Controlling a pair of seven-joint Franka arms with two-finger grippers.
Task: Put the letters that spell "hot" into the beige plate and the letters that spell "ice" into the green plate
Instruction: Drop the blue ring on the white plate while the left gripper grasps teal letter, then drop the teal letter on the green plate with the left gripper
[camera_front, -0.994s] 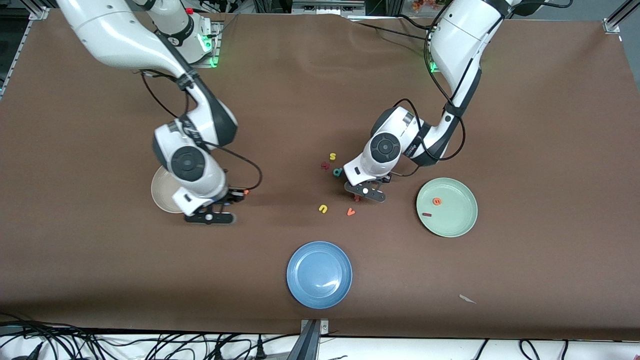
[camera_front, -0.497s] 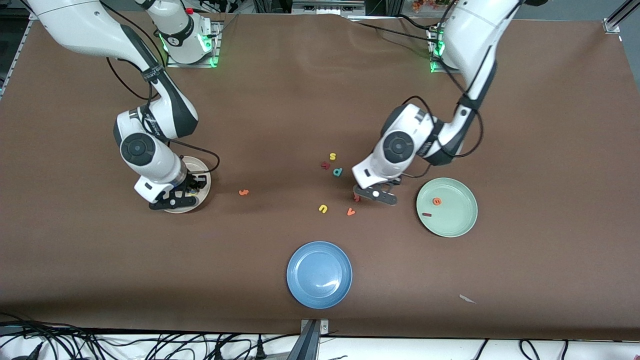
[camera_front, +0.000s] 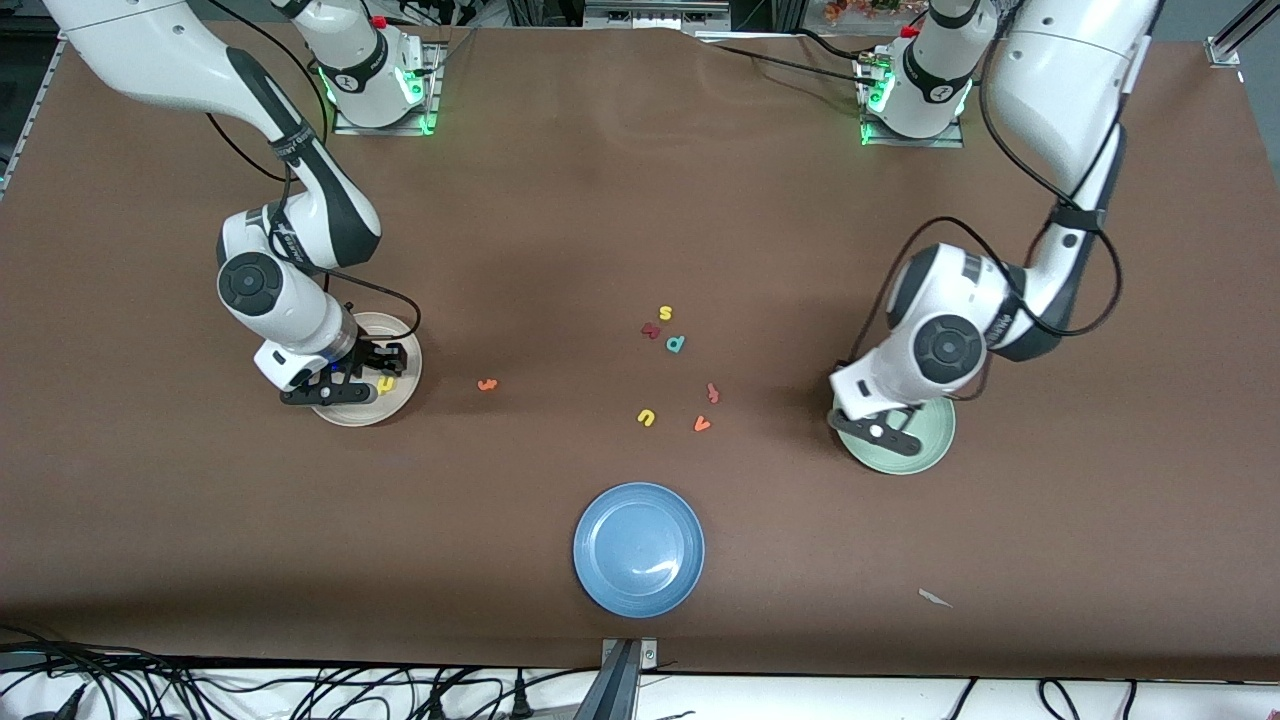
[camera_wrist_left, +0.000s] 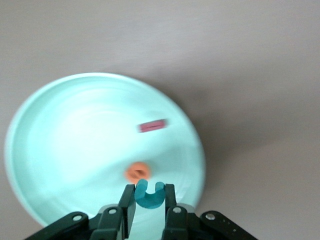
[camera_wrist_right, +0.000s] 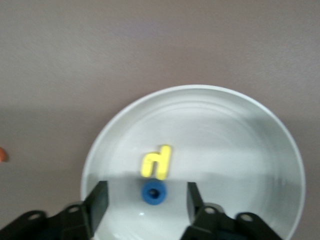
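1. The right gripper (camera_front: 372, 378) hangs over the beige plate (camera_front: 400, 400) at the left of the front view, lower than the middle. In the right wrist view its fingers (camera_wrist_right: 98, 200) stand wide apart and empty.
2. In that plate lie the yellow "h" (camera_wrist_right: 157, 161) and the blue "o" (camera_wrist_right: 153, 192), just beside each other; the "o" sits between the open fingers.
3. The orange "t" (camera_front: 487, 384) lies on the brown table (camera_front: 600, 200) beside the beige plate, toward the middle of the front view, apart from its rim.
4. The left gripper (camera_wrist_left: 149, 202) is over the green plate (camera_front: 925, 455) at the right of the front view. Its fingers are clamped on the teal "c" (camera_wrist_left: 149, 194), held above the plate.
5. In the green plate lie the orange "e" (camera_wrist_left: 137, 172) and the dark red "i" (camera_wrist_left: 153, 126), a little apart.
6. Near the middle of the front view lie loose letters: a yellow "s" (camera_front: 665, 313), a teal "p" (camera_front: 676, 344), a yellow "u" (camera_front: 646, 417) and an orange "v" (camera_front: 702, 424).
7. A blue plate (camera_front: 639, 549) sits low in the middle of the front view.
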